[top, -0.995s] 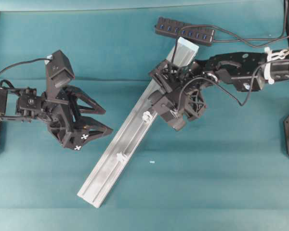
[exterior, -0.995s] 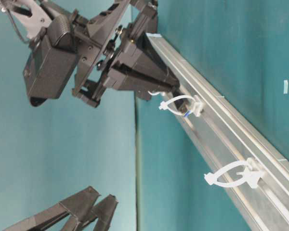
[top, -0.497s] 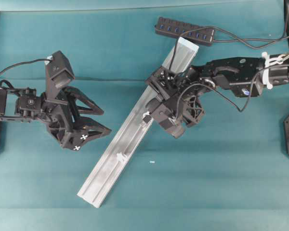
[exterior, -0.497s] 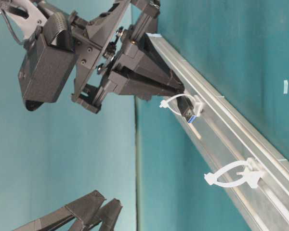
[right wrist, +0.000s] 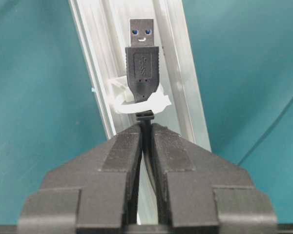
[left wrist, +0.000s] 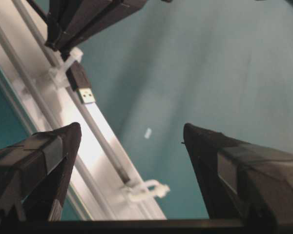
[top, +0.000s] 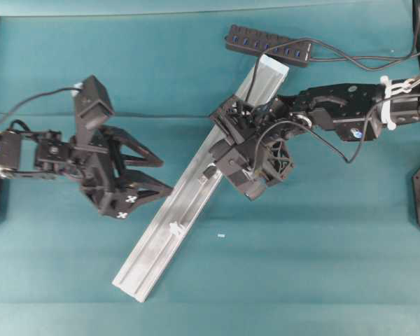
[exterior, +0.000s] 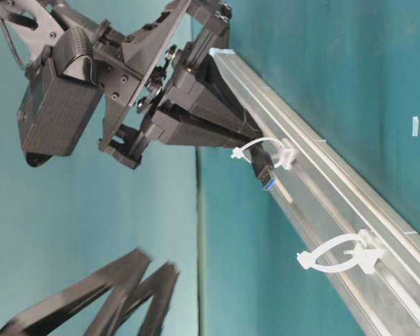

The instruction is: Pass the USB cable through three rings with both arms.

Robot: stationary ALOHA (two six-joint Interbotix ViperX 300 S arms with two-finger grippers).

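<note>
Overhead: left end effector (top: 154, 175), jaws wide and empty, has moved closer to the rail (top: 189, 196).
Table-level: USB cable (exterior: 264, 173) plug now protrudes through the middle ring (exterior: 262, 149).
Right wrist: right end effector (right wrist: 146, 139) clamps the cable behind the plug. No legible writing.

Two black robot arms reach toward the middle from opposite sides. The left arm comes in level from the left edge, its left gripper (top: 152, 176) spread wide with nothing between the two pointed fingers (left wrist: 36, 161) (one fingertip sits higher in the overhead view than the other). The right arm extends from the right edge, wrist rolled and angled downward. Its right gripper (right wrist: 145, 134) is pinched nearly closed, clamping a thin black cord just behind its plug.
</note>
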